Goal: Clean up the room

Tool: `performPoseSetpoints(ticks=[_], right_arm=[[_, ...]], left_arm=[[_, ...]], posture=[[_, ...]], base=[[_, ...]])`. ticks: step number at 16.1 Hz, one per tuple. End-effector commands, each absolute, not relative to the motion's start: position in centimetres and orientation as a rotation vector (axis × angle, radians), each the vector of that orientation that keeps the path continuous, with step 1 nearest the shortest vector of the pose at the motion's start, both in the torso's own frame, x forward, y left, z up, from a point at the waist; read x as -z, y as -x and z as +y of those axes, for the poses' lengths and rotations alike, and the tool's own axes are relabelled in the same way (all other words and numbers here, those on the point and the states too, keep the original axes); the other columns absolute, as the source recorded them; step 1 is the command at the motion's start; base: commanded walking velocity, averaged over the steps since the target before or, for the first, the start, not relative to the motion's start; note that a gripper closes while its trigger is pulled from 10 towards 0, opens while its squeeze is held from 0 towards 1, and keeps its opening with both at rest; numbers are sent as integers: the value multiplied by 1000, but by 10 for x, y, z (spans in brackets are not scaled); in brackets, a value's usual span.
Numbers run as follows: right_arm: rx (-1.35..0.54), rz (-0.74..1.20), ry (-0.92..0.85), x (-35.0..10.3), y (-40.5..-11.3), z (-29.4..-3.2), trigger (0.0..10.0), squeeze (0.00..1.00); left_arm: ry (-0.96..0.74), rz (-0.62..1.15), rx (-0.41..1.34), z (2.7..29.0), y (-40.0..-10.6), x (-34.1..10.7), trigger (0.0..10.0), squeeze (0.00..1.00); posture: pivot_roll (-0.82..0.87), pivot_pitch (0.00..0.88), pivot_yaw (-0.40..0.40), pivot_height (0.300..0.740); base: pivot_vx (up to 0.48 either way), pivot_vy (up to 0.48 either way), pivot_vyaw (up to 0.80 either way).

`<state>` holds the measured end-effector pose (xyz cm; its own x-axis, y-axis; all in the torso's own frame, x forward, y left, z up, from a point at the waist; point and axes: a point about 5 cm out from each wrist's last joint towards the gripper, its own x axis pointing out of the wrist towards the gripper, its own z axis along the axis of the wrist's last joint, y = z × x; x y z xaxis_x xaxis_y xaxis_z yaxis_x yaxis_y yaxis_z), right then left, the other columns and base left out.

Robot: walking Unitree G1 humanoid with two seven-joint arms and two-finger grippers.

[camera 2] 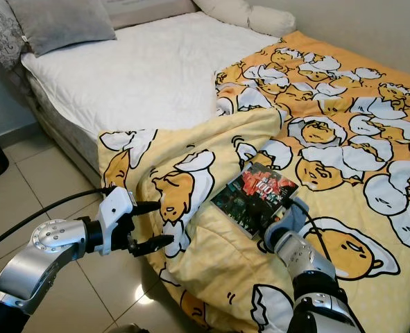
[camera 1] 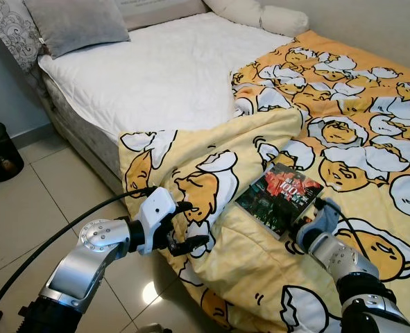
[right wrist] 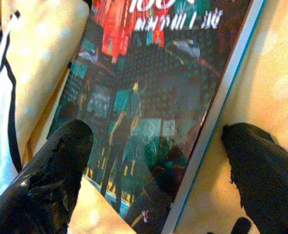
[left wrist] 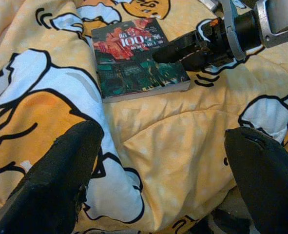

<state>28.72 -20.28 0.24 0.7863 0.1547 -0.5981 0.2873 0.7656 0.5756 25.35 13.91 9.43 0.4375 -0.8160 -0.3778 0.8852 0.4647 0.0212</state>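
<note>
Reaching over a bed, your right gripper (right wrist: 153, 146) has its two black fingers spread wide, one over the cover of a book (camera 1: 279, 195), the other just past its open page edge. That book lies flat on a yellow egg-patterned duvet (camera 1: 357, 146), near the bed's near edge. Your left gripper (camera 2: 143, 225) hovers at the hanging duvet edge, fingers also parted, holding nothing. To grasp well, you would likely need one finger slid under the open page edge, pressing into the soft duvet, before closing.
</note>
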Motion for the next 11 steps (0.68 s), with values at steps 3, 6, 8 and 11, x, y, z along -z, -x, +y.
performPoseSetpoints(ticks=[3, 6, 8, 11], right_arm=[[97, 740, -749, 8, -282, -201, 10000, 0], [116, 744, -842, 16, -277, -194, 10000, 0], [83, 677, -961, 10, -285, -186, 10000, 0], [84, 549, -1101, -5, -301, -183, 10000, 0]], left_arm=[[-244, 347, 1095, 138, -251, -96, 10000, 557], [-257, 351, 1106, 137, -251, -96, 10000, 561], [-264, 353, 1109, 137, -251, -96, 10000, 557], [-269, 357, 1112, 140, -250, -97, 10000, 553]], posture=[[27, 0, -40, 740], [40, 0, -37, 740], [47, 0, -37, 740], [64, 0, -31, 740]], base=[[0, 0, 0], [0, 0, 0], [0, 0, 0], [0, 0, 0]])
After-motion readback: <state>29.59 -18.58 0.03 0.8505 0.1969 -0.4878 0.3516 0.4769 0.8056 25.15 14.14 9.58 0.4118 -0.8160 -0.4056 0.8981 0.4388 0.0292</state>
